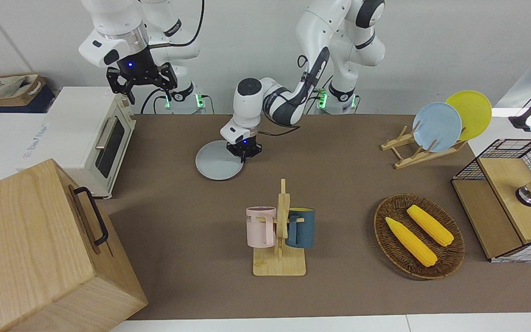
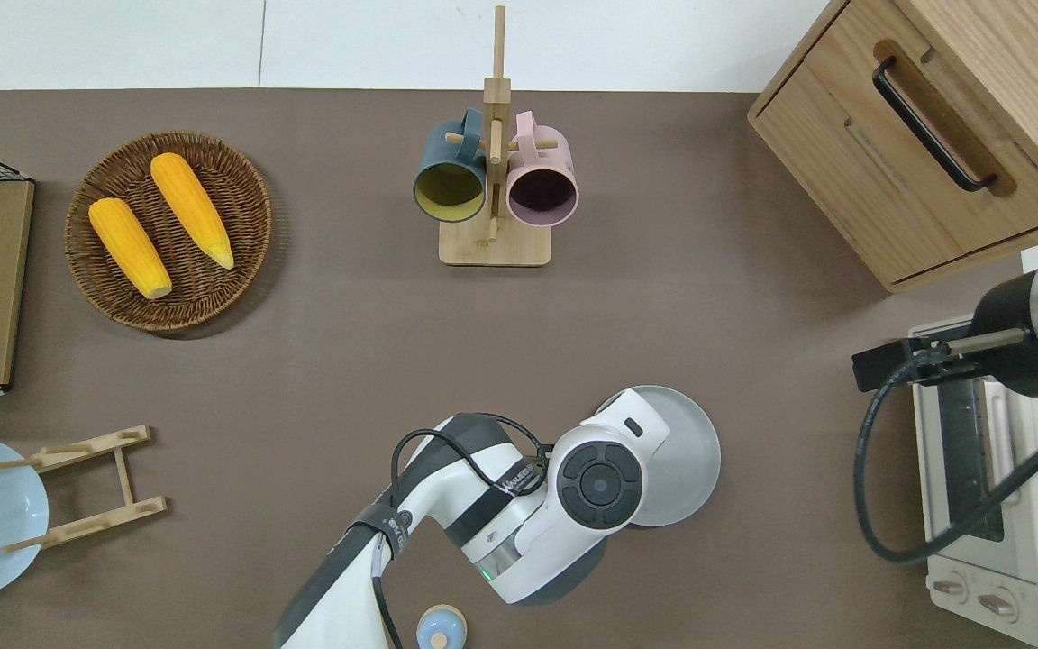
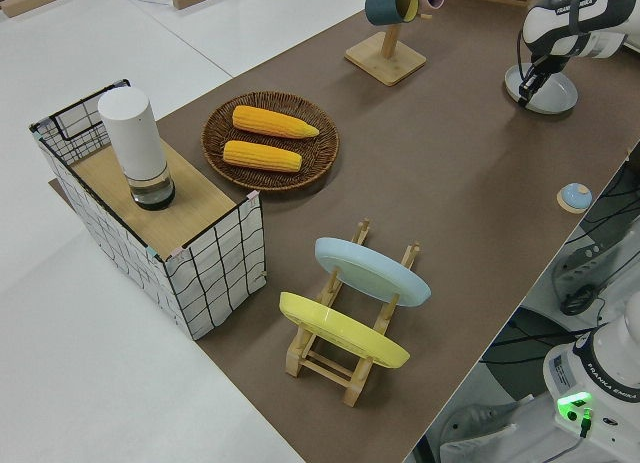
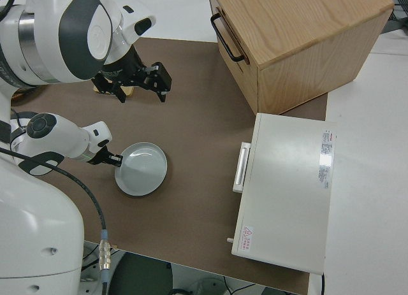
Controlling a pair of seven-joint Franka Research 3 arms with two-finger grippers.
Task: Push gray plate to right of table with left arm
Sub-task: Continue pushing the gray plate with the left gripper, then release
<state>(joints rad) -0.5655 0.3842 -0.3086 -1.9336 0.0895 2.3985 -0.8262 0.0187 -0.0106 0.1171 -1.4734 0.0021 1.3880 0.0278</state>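
Left gripper (image 1: pixel 244 158) down at the rim of the gray plate (image 1: pixel 217 166); fingers together, tips against the plate's edge on the side toward the left arm's end

Plate flat on the table (image 1: pixel 339 193), nearer to the robots than the mug rack (image 1: pixel 280 240) and toward the right arm's end from it, well apart from the white toaster oven (image 1: pixel 95 138) and the wooden cabinet (image 1: pixel 39 249). Wicker basket (image 1: pixel 418 236) with two corn cobs (image 1: pixel 410 241) toward the left arm's end, near the plate rack (image 1: pixel 424 150) with the sky-blue plate (image 1: pixel 437 127) and yellow plate (image 1: pixel 470 113). Right gripper (image 1: pixel 142 79) parked, fingers spread wide
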